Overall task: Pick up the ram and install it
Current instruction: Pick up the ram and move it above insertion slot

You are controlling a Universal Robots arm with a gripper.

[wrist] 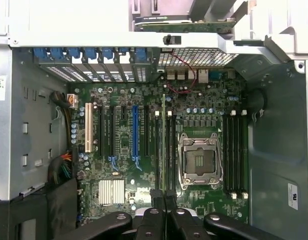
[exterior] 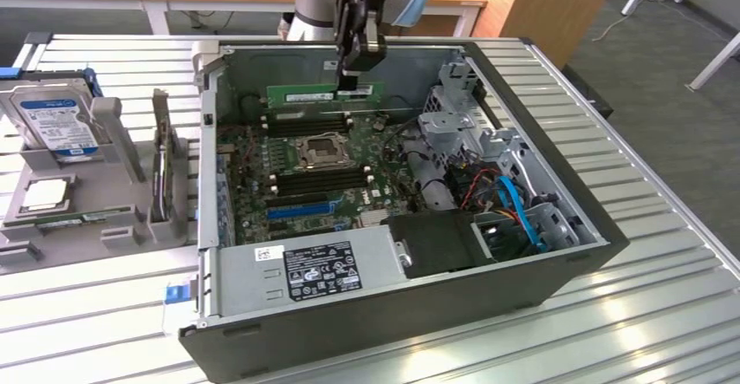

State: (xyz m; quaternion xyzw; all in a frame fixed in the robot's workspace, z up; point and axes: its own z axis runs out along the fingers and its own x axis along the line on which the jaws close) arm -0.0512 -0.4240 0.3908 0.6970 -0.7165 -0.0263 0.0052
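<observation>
Open computer case (exterior: 405,319) lies on its side on the slatted metal table (exterior: 659,315), motherboard facing up. In the exterior view the gripper (exterior: 349,81) hangs over the part of the board between the CPU socket (exterior: 321,149) and the blue slot. Fingers are pressed together on the top edge of the ram (exterior: 303,95). The stick is held on its long edge, level, pale label facing the camera. It sits above the black memory slots (exterior: 303,124) on the socket's 6 o'clock side. Whether its lower edge touches a slot cannot be told. A second bank of slots (exterior: 318,180) lies at 12 o'clock from the socket. Power supply (exterior: 312,271) fills the near corner of the case at 6 o'clock. A hard drive (exterior: 52,115) stands in a grey holder (exterior: 69,206) outside the case at 9 o'clock. Wrist view: gripper (wrist: 165,197) pinches the ram (wrist: 165,145), seen edge-on as a thin line. The line runs parallel with the slot bank just beside the CPU socket (wrist: 200,161).
</observation>
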